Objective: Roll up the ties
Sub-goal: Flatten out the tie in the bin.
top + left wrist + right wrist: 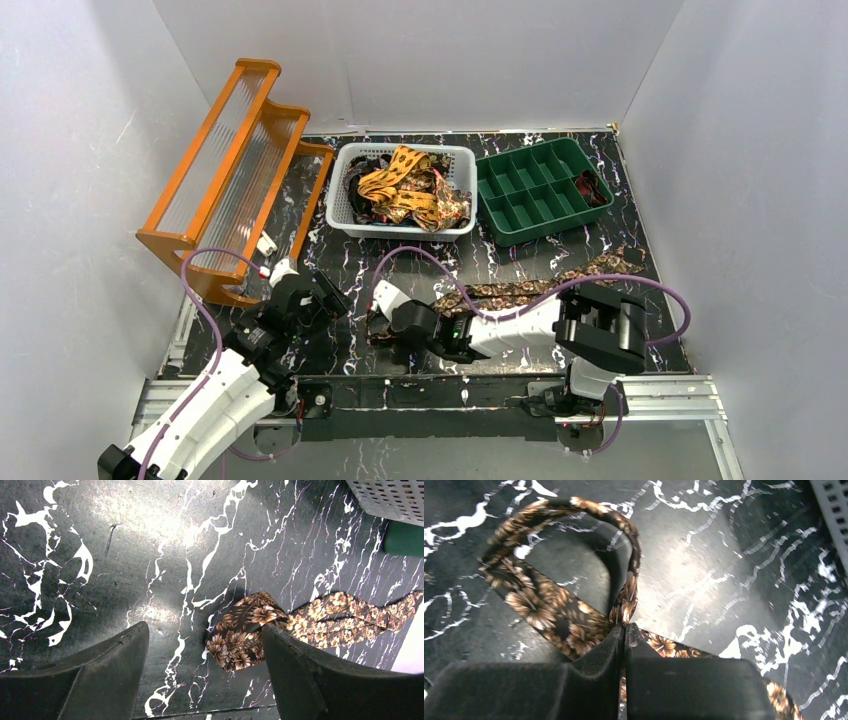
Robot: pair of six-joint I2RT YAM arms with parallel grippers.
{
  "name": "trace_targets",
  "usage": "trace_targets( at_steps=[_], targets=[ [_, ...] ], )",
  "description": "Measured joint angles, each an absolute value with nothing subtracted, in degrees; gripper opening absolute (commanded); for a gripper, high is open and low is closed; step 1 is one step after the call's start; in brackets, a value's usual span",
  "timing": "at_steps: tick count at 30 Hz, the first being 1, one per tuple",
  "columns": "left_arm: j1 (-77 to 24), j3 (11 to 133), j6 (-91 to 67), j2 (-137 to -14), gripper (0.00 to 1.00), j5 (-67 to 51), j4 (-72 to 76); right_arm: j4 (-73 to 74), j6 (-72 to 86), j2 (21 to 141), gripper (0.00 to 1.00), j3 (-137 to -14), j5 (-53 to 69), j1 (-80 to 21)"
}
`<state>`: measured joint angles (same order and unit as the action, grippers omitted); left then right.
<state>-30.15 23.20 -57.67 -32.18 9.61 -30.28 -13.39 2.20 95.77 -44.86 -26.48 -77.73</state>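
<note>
The right tool (624, 642) is clamping the tie (541, 607) in the right wrist view. Its fingers are pressing together on the fabric just where the narrow end is curling back into an open loop standing on the bench (724, 555). By my judgement the roll is only beginning. To do it well, the tool should be turning that loop down tight onto the tail, with the edges lined up so the coil is not coning out sideways, and without dragging the whole tie along.

In the left wrist view the left tool (205, 680) is hanging over the bench with its fingers wide apart, gripping nothing. The folded end of the tie is lying between them, close against the finger on the right of the view, and the tail is running off rightward. From there it looks well placed for pinning the tail or steadying the coil.

In the top view a white basket (400, 230) at the back is holding a heap of ties (405, 190), yellow-orange and dark. Beside it a green tray (520, 233) is showing bare compartments except one at its right end, which is holding a dark bundle (592, 188) too small to identify.
</note>
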Motion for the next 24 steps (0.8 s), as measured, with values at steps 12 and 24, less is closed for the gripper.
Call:
trace_targets(
  at_steps=[12,24],
  targets=[
    [-30.2,23.2,-56.5,-32.4,0.83,8.5,-29.9,-12.1,7.2,88.3,0.14,-39.9,-26.3,-77.7],
    [-30.2,23.2,-56.6,-31.6,0.86,8.4,-29.9,-7.6,12.5,83.4,0.19,-40.1,-18.4,-79.7]
  ],
)
